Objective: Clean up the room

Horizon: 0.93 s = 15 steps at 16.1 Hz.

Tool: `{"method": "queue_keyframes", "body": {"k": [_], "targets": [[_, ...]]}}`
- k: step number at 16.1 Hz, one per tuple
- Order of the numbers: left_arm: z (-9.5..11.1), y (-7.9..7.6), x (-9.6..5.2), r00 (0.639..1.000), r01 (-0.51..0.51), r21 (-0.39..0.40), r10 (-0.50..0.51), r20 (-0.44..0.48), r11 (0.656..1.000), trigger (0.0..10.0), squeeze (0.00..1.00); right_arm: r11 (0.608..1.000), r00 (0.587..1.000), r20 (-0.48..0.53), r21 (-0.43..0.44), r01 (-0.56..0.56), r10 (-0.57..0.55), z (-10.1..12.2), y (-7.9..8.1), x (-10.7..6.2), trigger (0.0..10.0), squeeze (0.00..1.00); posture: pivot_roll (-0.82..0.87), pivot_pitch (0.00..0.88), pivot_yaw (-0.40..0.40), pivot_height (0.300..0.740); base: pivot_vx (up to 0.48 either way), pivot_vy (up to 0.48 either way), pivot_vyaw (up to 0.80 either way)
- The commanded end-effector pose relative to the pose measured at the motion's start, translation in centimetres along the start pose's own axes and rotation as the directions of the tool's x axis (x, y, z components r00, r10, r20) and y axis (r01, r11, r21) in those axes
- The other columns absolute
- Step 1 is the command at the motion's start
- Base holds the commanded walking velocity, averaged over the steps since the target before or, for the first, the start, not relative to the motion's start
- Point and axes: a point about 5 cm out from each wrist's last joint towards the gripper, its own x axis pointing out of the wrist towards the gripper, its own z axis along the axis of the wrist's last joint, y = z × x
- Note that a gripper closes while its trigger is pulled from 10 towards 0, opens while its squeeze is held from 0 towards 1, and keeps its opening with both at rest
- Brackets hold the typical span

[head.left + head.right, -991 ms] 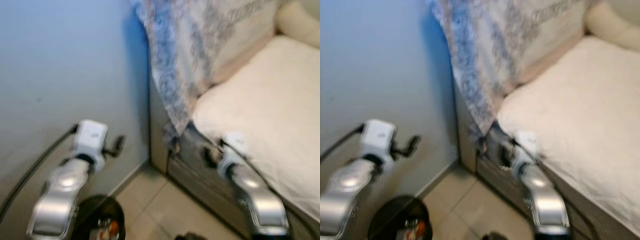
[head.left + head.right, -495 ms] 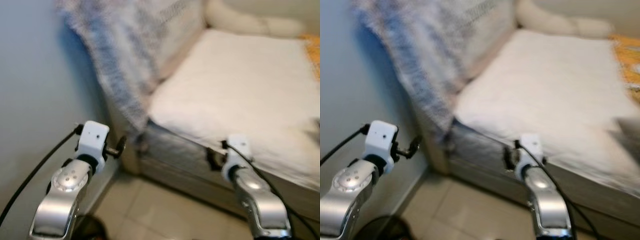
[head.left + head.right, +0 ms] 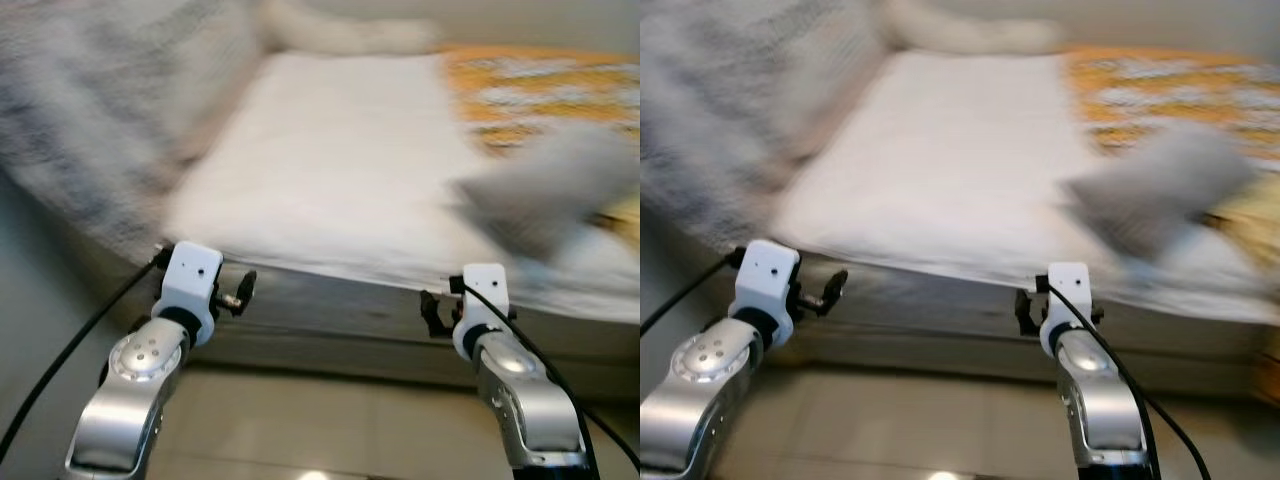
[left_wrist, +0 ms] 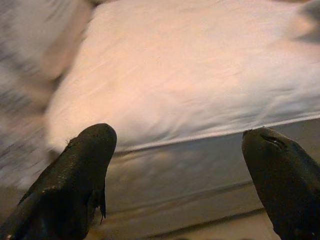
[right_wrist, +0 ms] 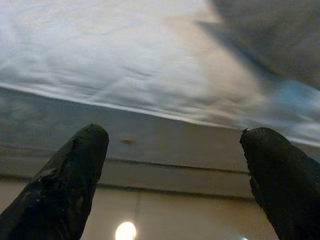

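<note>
Grey and soft, a blurry pillow (image 3: 545, 195) lies on the bed (image 3: 330, 170) at about 2 o'clock, touching an orange patterned blanket (image 3: 530, 90). A white sheet (image 4: 200, 70) covers the mattress. The left tool (image 4: 180, 165) and right tool (image 5: 172, 170) hang apart before the bed's edge, fingers spread wide, holding nothing, above the tiled floor (image 3: 320, 430).
</note>
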Motion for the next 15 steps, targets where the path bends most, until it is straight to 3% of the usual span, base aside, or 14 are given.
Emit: {"method": "queue_keyframes", "body": {"k": [1, 3, 4, 5, 7, 8, 15], "targets": [[0.0, 0.6, -0.1, 1.0, -0.018, 0.009, 0.018, -0.004, 1.0, 10.0, 0.0, 1.0, 1.0, 0.011, 0.002, -0.025, 0.025, 0.2, 0.8, 0.1, 10.0, 1.0, 0.02, 0.0, 0.03, 0.74, 0.0, -0.405, -0.52], [0.1, 0.6, 0.1, 1.0, -0.023, 0.005, 0.023, 0.006, 1.0, 10.0, 0.0, 1.0, 0.999, 0.021, -0.004, -0.028, 0.028, 0.4, 0.7, 0.2, 10.0, 1.0, 0.02, 0.0, 0.033, 0.74, 0.0, -0.403, -0.23], [0.3, 0.7, 0.2, 0.999, -0.034, -0.028, 0.035, 0.019, 0.999, 10.0, 0.0, 0.999, 0.999, 0.031, -0.013, -0.03, 0.03, 0.6, 0.6, 0.3, 10.0, 1.0, 0.01, 0.0, 0.037, 0.74, 0.0, 0.0, 0.0], [0.9, 0.9, 0.3, 0.997, -0.051, -0.021, 0.052, 0.057, 0.998, 10.0, 0.0, 0.999, 0.999, 0.039, -0.021, -0.03, 0.031, 0.8, 0.5, 0.4, 10.0, 1.0, 0.01, 0.0, 0.039, 0.74, 0.0, 0.0, 0.0], [1.0, 1.2, 0.6, 0.996, -0.078, -0.006, 0.078, 0.048, 0.997, 10.0, 0.0, 0.999, 0.998, 0.049, -0.027, -0.039, 0.04, 1.2, 0.4, 0.5, 10.0, 1.0, 0.0, 0.0, 0.044, 0.74, 0.0, 0.0, 0.0], [1.0, 1.1, 0.7, 0.997, -0.064, -0.027, 0.065, 0.05, 0.998, 10.0, 0.0, 0.998, 0.996, 0.066, -0.033, -0.056, 0.058, 1.7, 0.6, 0.6, 10.0, 0.0, 0.0, 0.0, 0.046, 0.74, 0.0, 0.0, 0.0], [1.1, 1.0, 1.4, 0.998, -0.05, -0.031, 0.052, 0.048, 0.998, 10.0, 0.0, 0.997, 0.996, 0.066, -0.049, -0.062, 0.065, 2.3, 0.7, 1.1, 10.0, 0.0, -0.01, 0.0, 0.04, 0.74, 0.312, 0.0, 0.0]]}}
